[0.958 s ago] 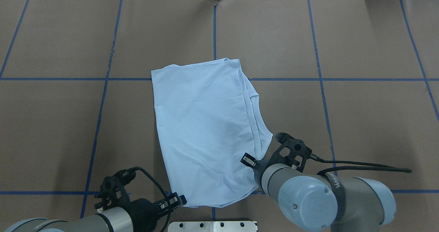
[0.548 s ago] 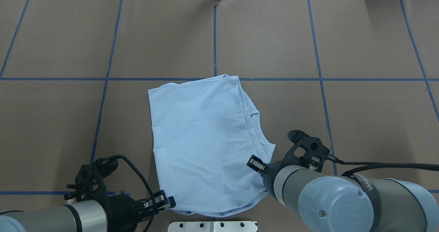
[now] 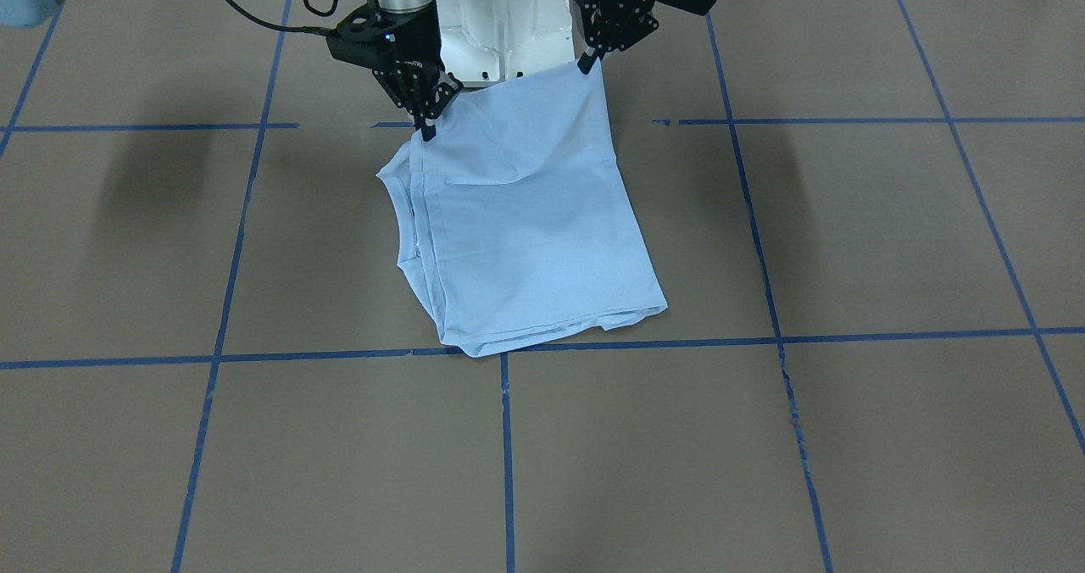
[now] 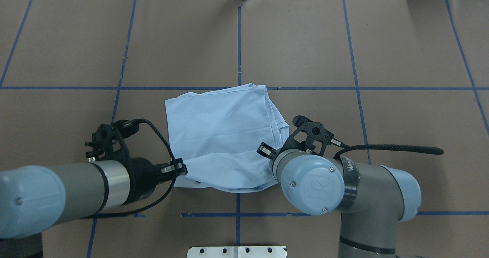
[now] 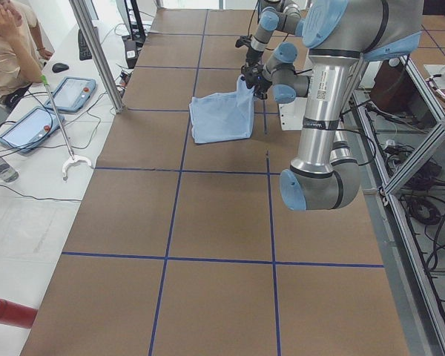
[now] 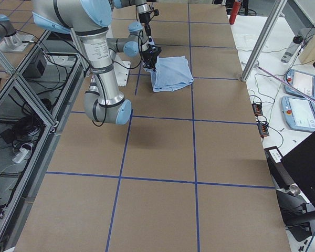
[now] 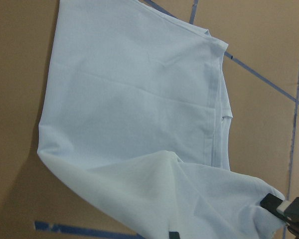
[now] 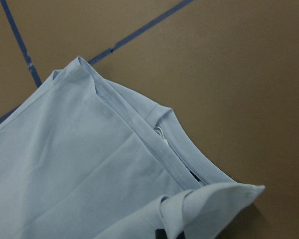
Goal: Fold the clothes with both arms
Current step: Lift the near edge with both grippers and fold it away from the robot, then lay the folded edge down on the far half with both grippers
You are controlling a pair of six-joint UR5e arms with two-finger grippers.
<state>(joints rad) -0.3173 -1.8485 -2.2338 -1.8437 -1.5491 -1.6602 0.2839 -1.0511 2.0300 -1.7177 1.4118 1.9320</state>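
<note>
While its far half lies flat on the brown worktop (image 3: 848, 234), a light blue T-shirt (image 3: 525, 217) hangs by two corners from a two-armed robot. The left hand (image 3: 585, 64) is closed on one corner of the raised edge. The right hand (image 3: 426, 126) is clamped on the other corner. The cloth between them is lifted off the surface just in front of the white pedestal base (image 3: 500, 22).

Seen from overhead, the left arm (image 4: 57, 189) reaches in low from one side, and the right arm (image 4: 344, 185) bends over the opposite side of the garment. The shirt is already doubled over, with layered hems stacked along the side nearer the right hand. Straight hemmed edges show there, gaping slightly in the right wrist view. No chest print is visible in any frame.

The flat end of the shirt touches the crossing of the blue tape lines (image 3: 763, 338) that divide the worktop into squares.

At the far end of the room, in the left side view, a person (image 5: 7, 44) sits at a white desk well apart from the robot.
</note>
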